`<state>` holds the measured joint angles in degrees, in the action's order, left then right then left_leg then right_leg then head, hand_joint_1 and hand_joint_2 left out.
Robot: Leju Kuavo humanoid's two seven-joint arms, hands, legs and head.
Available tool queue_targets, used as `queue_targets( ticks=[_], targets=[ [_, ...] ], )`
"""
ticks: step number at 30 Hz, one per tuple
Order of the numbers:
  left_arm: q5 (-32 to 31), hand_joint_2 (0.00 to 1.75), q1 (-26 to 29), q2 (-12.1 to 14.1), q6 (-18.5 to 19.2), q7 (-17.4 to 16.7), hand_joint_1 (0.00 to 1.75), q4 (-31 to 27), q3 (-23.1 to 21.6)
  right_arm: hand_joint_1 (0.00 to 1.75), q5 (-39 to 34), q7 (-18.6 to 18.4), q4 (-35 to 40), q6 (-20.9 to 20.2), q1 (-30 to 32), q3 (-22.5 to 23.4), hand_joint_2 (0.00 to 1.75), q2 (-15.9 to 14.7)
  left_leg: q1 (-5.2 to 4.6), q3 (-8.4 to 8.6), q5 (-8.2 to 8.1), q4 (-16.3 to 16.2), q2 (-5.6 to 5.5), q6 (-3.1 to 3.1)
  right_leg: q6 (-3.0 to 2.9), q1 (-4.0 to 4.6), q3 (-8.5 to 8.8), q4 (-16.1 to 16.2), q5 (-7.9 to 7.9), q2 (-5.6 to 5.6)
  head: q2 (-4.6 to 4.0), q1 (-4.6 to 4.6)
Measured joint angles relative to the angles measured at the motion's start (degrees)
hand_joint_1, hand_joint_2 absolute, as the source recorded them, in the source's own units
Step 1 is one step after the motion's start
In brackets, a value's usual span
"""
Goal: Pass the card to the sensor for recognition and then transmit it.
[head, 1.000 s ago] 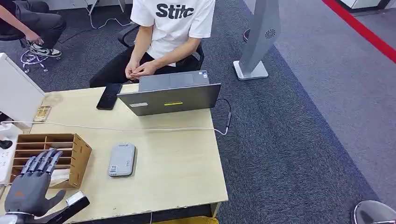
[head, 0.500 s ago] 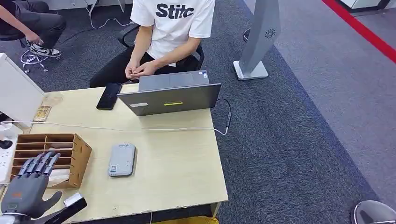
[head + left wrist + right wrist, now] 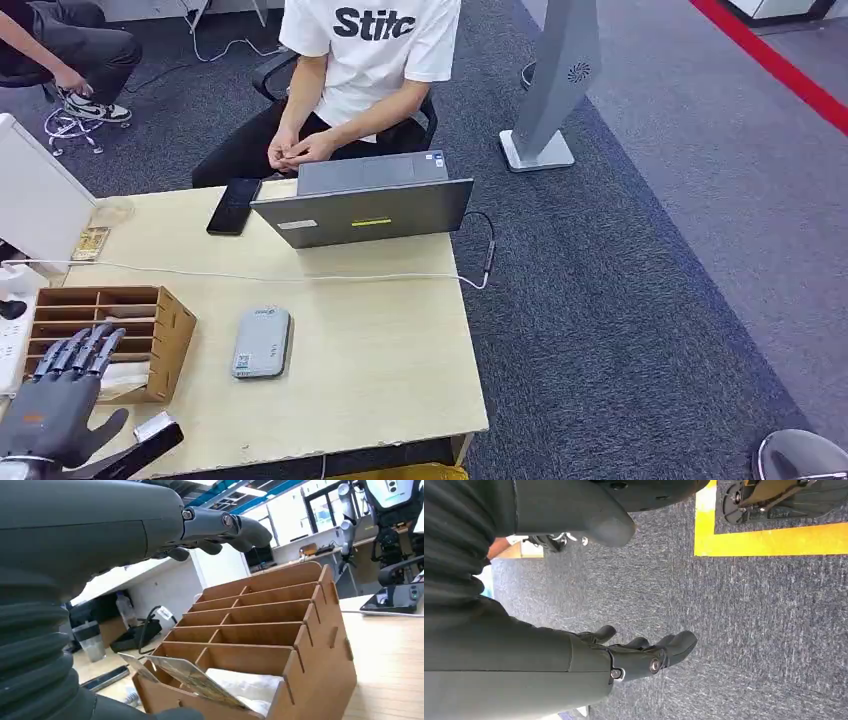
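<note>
Our left hand [image 3: 55, 400] hovered with its fingers spread, holding nothing, at the near left corner of the table [image 3: 380, 350], just over the front of the wooden rack [image 3: 150, 325]. The card [image 3: 192, 680], thin, with a pale patterned face, leaned tilted in the rack's front compartment. The grey sensor [image 3: 262, 342] lay flat at the rack's 3 o'clock. Our right hand [image 3: 639, 655] hung released above carpet, fingers loosely extended.

Card [image 3: 192, 680] partly hidden inside wooden organizer [image 3: 280, 645].
</note>
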<state>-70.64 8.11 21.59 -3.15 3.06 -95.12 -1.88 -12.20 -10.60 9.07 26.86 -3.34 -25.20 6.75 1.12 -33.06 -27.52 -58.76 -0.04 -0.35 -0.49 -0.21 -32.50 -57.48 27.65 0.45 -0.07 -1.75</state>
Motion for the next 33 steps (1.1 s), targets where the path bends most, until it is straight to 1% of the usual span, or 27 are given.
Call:
queue_targets(
  ticks=[1, 2, 6, 10, 12, 13, 15, 23, 25, 31, 33],
  targets=[
    [-0.11, 1.75, 0.11, 0.04, -0.02, -0.04, 0.24, -0.04, 0.00, 0.00, -0.09, 0.00, 0.00, 0.07, 0.00, 0.00, 1.75, 0.00, 0.00, 0.00, 0.00, 0.00, 0.00, 0.00, 0.00, 0.00, 0.00, 0.00, 0.00, 0.00, 0.00, 0.00],
    [-0.18, 1.75, 0.35, 0.13, -0.02, -0.07, 0.19, -0.15, 0.00, 0.00, -0.13, 0.00, 0.00, 0.09, 0.00, 0.00, 1.75, 0.00, 0.00, -0.01, 0.00, 0.00, 0.00, 0.00, 0.00, 0.00, 0.00, 0.00, 0.00, 0.00, 0.00, 0.00],
    [-0.31, 1.75, 1.81, 0.59, 0.00, -1.03, 0.21, -0.94, 0.04, 0.00, -0.39, 0.00, 0.00, 0.13, 0.02, 0.00, 1.75, 0.00, 0.00, -0.01, -0.01, 0.00, 0.01, -0.01, 0.00, 0.00, -0.01, 0.00, 0.01, 0.01, 0.00, 0.00],
    [-0.40, 1.75, 3.01, 1.09, 0.13, -1.09, 0.21, -1.66, 0.13, 0.00, -0.42, 0.00, 0.00, 0.13, 0.02, 0.02, 1.75, 0.00, 0.00, -0.01, -0.01, 0.00, 0.00, -0.01, 0.01, 0.00, -0.01, 0.00, 0.02, 0.00, 0.00, 0.04],
    [-0.39, 1.75, 3.31, 1.22, 0.22, -1.18, 0.21, -1.84, 0.22, 0.00, -0.44, 0.00, 0.00, 0.13, 0.01, 0.02, 1.75, 0.00, 0.00, -0.02, -0.01, 0.01, 0.00, -0.01, 0.01, 0.00, 0.00, 0.00, 0.02, -0.01, 0.00, -0.02],
    [-0.40, 1.75, 3.47, 1.31, 0.22, -1.25, 0.24, -1.92, 0.24, 0.00, -0.44, 0.00, 0.00, 0.13, 0.01, 0.02, 1.75, 0.00, 0.00, -0.01, -0.01, 0.01, 0.00, -0.01, 0.01, 0.00, 0.00, 0.00, 0.02, -0.01, 0.00, -0.04],
    [-0.39, 1.75, 3.68, 1.46, 0.24, -1.31, 0.21, -1.99, 0.24, 0.00, -0.44, 0.00, 0.00, 0.13, 0.02, 0.02, 1.75, 0.00, 0.00, -0.01, -0.01, 0.00, 0.00, -0.01, 0.01, 0.00, 0.00, 0.00, 0.02, -0.01, 0.00, -0.04],
    [-0.68, 1.75, 3.73, 1.60, 1.01, -1.97, 0.23, -1.99, 0.37, 0.00, -0.59, 0.04, 0.00, 0.13, 0.01, 0.00, 1.75, 0.00, 0.00, -0.01, -0.01, 0.00, -0.01, -0.01, 0.01, 0.00, 0.00, 0.00, 0.02, -0.01, 0.00, 0.00],
    [-0.85, 1.75, 3.73, 1.60, 1.07, -1.99, 0.28, -1.99, 0.42, 0.00, -0.59, 0.02, 0.00, 0.13, 0.01, 0.02, 1.75, 0.00, 0.00, -0.01, -0.01, 0.00, -0.01, -0.01, 0.01, 0.00, 0.00, 0.00, 0.02, -0.01, 0.00, 0.00],
    [-1.49, 1.75, 3.62, 1.57, 1.40, -2.91, 0.31, -1.99, 0.50, 0.00, -0.59, 0.00, 0.00, 0.15, 0.01, 0.02, 1.75, 0.00, 0.00, -0.01, -0.01, 0.00, -0.01, -0.01, 0.01, 0.00, -0.01, 0.00, 0.02, -0.01, 0.00, 0.00],
    [-1.58, 1.75, 3.52, 1.57, 1.46, -3.04, 0.38, -1.99, 0.55, 0.00, -0.59, -0.02, 0.00, 0.15, 0.01, 0.00, 1.75, 0.00, 0.00, -0.01, -0.01, 0.00, -0.01, -0.01, 0.01, 0.00, -0.01, 0.00, 0.02, -0.01, 0.00, 0.00]
  ],
)
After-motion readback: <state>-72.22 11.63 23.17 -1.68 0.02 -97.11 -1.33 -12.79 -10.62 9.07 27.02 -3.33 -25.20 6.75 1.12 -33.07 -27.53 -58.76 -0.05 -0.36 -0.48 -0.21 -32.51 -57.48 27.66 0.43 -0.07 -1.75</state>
